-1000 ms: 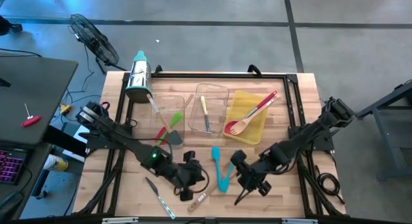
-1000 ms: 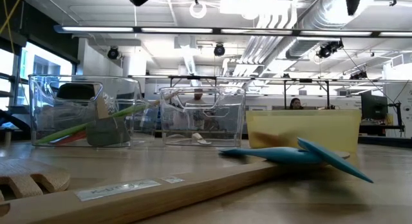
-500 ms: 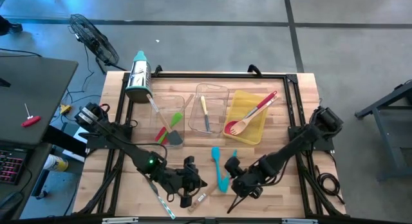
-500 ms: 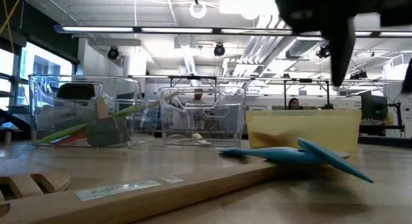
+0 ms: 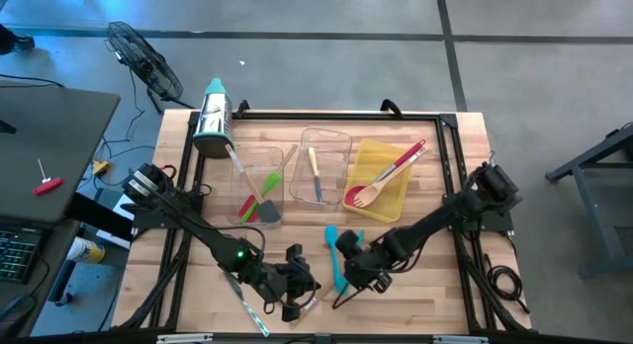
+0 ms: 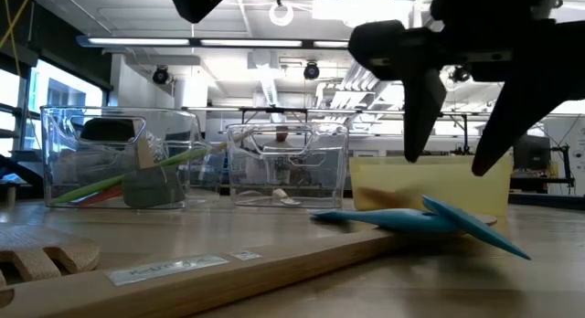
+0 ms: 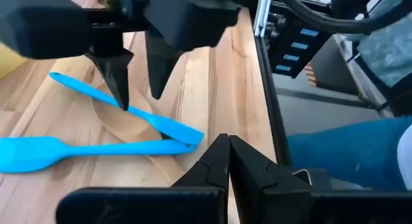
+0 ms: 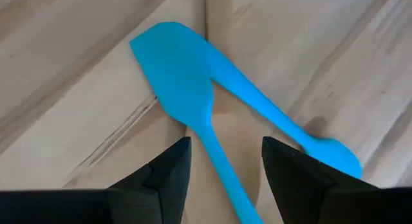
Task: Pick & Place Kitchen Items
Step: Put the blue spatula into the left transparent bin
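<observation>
While the right gripper (image 5: 348, 276) hung just over the two crossed teal spatulas (image 8: 193, 114) on the tabletop (image 5: 435, 285) in front of the yellow bin (image 5: 386, 201), its fingers (image 8: 164, 169) stood apart, straddling one handle. Left gripper (image 7: 226, 161) hung higher nearby, fingers together, holding nothing visible.

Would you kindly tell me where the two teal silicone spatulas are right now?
In the high view, the two teal silicone spatulas lie crossed on the wooden table near its front middle, in front of the yellow plastic bin, directly beneath the open right gripper.
</observation>
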Robot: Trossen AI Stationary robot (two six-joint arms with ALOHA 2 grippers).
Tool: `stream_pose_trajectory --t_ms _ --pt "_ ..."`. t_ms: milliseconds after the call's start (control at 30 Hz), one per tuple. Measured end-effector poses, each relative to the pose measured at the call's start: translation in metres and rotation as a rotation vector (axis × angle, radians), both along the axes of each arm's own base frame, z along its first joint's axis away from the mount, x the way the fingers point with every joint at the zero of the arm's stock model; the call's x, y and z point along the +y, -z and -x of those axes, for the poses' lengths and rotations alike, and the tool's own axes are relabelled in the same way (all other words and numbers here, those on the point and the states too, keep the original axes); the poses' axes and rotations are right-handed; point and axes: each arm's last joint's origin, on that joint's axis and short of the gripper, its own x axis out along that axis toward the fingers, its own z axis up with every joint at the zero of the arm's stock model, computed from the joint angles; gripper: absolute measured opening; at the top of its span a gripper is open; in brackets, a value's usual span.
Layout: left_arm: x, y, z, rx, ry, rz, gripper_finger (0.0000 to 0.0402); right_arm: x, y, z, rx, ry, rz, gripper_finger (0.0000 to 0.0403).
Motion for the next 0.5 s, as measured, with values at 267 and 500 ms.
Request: stream_pose_trajectory --t_ms 267,500 --pt "0.0 0.001 0.0 -0.005 0.036 -0.071 0.0003 -0.012 0.005 -0.005 0.055 0.017 -0.027 0.0159" --pt "0.001 0.001 0.0 -0.014 0.046 -0.134 0.0003 -0.013 0.005 -0.006 0.053 0.015 -0.033 0.0152"
